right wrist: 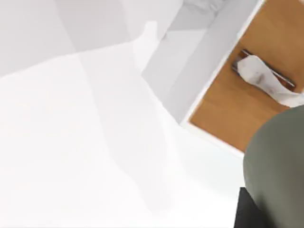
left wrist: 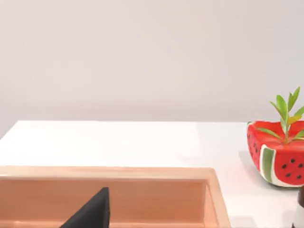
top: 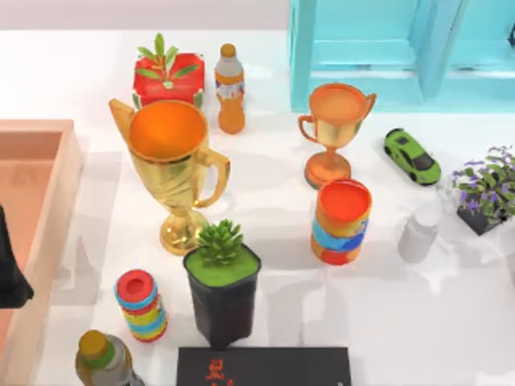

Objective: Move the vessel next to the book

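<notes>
The vessel, a round grey-green thing, is held in my right gripper; a small white-grey bottle with a white cap stands upright on the right part of the white table, between the striped can and a purple-flowered plant. The book, flat and black with red characters, lies at the front edge, cut off by the frame. A black plant pot stands just behind it. My left gripper is parked at the far left over the peach tray, far from the vessel. A dark piece of my right gripper shows over the table's edge.
A large gold trophy and a copper trophy cup stand mid-table. Also there are an orange drink bottle, a watermelon pot, a green toy car, a ringed stack and an olive bottle. A turquoise cabinet stands behind.
</notes>
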Robot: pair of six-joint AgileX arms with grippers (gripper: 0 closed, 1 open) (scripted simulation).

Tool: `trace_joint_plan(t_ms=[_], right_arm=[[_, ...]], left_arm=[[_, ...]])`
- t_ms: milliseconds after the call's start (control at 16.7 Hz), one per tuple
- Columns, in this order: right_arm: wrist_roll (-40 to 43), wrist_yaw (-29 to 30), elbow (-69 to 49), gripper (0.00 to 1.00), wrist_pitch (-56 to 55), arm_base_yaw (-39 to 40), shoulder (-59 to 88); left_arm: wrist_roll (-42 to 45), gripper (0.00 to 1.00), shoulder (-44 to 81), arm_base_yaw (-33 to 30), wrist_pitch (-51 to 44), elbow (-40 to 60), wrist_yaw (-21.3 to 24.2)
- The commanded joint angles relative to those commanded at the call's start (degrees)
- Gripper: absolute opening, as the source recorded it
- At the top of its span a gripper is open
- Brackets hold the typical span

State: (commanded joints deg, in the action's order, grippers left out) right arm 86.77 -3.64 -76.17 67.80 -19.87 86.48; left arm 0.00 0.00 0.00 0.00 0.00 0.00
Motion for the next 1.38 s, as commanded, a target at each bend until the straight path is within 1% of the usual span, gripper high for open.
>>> trace_joint_plan(t_ms=[180,360,600,780,960,1080,1260,1380], right_arm=[[-24.0,-1.7,-4.8,0.00,2.6,12.1,1.4],[-49.3,-3.3,-6.9,0.00,4.4,24.3,2.9],[-80.8,-4.5,-6.1,0.00,5.3,39.8,4.4],[-100.7,-4.4,-3.3,0.00,4.5,49.8,4.7],[-116.2,-3.2,0.0,0.00,3.1,58.0,4.7],[-124.1,-2.0,2.3,0.00,2.0,62.3,4.6],[-132.8,-0.2,5.4,0.00,0.4,66.9,4.4],[-135.6,0.5,6.6,0.00,-0.2,68.3,4.3]], left_arm=[[0.0,1.00,0.0,0.0,0.0,0.0,0.0],[0.0,1.00,0.0,0.0,0.0,0.0,0.0],[0.0,1.00,0.0,0.0,0.0,0.0,0.0],[0.0,1.00,0.0,0.0,0.0,0.0,0.0],[0.0,1.00,0.0,0.0,0.0,0.0,0.0],[0.0,1.00,0.0,0.0,0.0,0.0,0.0],[0.0,1.00,0.0,0.0,0.0,0.0,0.0],[0.0,1.00,0.0,0.0,0.0,0.0,0.0]])
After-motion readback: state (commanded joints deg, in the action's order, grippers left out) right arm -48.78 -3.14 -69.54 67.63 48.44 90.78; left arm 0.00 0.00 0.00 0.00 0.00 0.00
